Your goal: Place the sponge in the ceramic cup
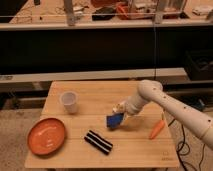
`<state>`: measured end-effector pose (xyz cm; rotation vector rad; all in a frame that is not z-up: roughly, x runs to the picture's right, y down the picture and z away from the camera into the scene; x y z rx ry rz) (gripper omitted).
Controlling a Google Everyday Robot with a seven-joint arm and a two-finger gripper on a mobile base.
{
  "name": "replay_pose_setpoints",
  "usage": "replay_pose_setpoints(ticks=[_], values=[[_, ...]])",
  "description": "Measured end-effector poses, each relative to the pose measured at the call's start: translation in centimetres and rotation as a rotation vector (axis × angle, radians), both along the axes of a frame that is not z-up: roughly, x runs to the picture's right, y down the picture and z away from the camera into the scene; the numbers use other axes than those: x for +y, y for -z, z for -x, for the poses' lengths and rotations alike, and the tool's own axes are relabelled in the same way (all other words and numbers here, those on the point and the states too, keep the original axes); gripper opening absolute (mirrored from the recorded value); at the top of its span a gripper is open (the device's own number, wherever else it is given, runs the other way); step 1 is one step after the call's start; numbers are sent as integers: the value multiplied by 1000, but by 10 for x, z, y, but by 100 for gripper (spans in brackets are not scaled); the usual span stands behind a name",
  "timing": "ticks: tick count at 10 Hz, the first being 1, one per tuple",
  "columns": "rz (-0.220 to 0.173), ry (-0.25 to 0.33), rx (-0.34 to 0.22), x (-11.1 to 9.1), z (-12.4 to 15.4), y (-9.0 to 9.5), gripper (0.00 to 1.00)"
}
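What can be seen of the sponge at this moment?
The sponge is a small, plain blue block, soft-looking and roughly rectangular, with no marks. It sits tilted over the middle of the wooden table, to the right of the white cup and just beyond the striped block. The tool is closed on its upper right corner. Whether its lower edge touches the table cannot be told.

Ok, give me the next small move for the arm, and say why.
Probably lift the sponge straight up a little. The gripper is over the middle of the table, its jaws shut on the sponge, which sits low by the wood. The ceramic cup stands upright and apart, to the picture's left. Gaining height first should let the sponge clear the rim.
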<state>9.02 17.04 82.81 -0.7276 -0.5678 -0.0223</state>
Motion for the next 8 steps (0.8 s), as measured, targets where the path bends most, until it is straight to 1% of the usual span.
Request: replay_pose_setpoints(ticks=[1,3,4,5,7,8], values=[[-8,1,-4,-11,6,3,0],[-11,12,-7,-34,20,15,0],[-19,18,-9,-45,29,16,0],[-26,24,-3,-52,35,16,0],[-39,41,11,-66,51,22,0],[-50,59,10,-76,66,28,0]])
